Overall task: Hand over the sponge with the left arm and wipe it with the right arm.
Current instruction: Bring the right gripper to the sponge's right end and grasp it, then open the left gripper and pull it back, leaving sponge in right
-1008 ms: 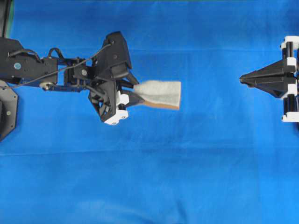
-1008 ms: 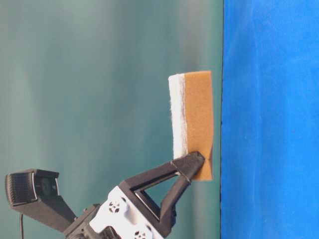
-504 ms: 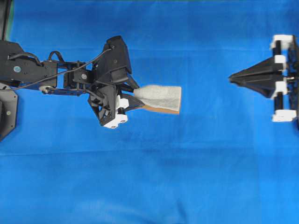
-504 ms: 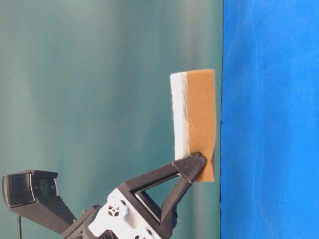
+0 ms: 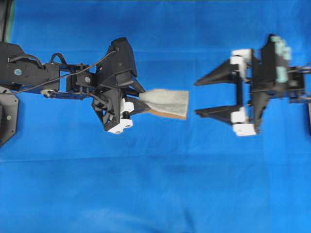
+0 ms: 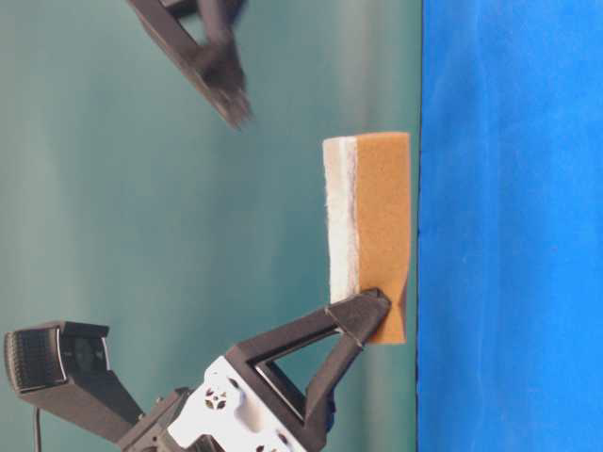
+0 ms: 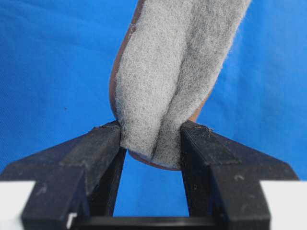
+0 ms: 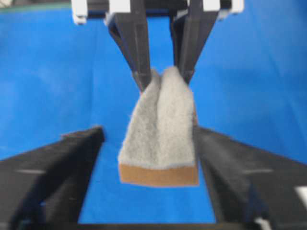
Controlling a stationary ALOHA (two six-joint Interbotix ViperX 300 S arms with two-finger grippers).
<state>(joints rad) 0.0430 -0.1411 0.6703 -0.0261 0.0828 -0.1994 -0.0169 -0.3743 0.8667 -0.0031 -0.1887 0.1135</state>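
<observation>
- While the left gripper (image 5: 142, 101) pinches one end of the sponge (image 5: 166, 101) and holds it out over the blue cloth (image 5: 155, 184), the overhead view shows the right gripper (image 5: 197, 97) spread wide, its tips near the sponge's free end but not touching. If it closes off-centre, I judge one finger could push the soft pad aside instead of clamping it. The right arm is blurred, so its exact line is hard to read.
- Seen from table level, the sponge (image 6: 369, 235) stands clear of the cloth, orange-brown face outward, gripped only at its lower end by the left arm's finger (image 6: 358, 315). A hold that small could let the pad twist or slip when nudged. Only a smeared black tip of the right arm (image 6: 221, 80) enters at the top; its jaws cannot be read here.
- From the left wrist, the fingers (image 7: 103, 143) squeeze the grey pad (image 7: 168, 86) into a fold; the far end is cut off.
- From the right wrist, the sponge (image 8: 160, 129) hangs between the spread fingers (image 8: 62, 163), apart from both. Closing before reaching deeper might catch only the edge.
</observation>
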